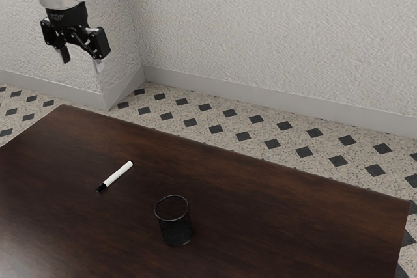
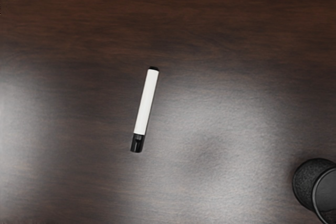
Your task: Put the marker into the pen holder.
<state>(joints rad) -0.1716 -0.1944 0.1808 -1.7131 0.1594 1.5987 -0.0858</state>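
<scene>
High over the table's far left part in the exterior view, my gripper (image 1: 82, 63) is open, its two fingers wide apart with nothing between them. Below it a white marker (image 1: 118, 176) with a black cap lies flat on the dark wooden table (image 1: 293, 213). The black mesh pen holder (image 1: 174, 222) stands upright, apart from the marker, toward the exterior view's bottom. In the wrist view the marker (image 2: 146, 101) lies near the middle, and the pen holder (image 2: 305, 182) is partly cut off at the corner.
A textured wall (image 1: 273, 30) with a pale baseboard rises behind the table, beyond a patterned tile floor (image 1: 244, 136). The table's far edge runs between floor and tabletop.
</scene>
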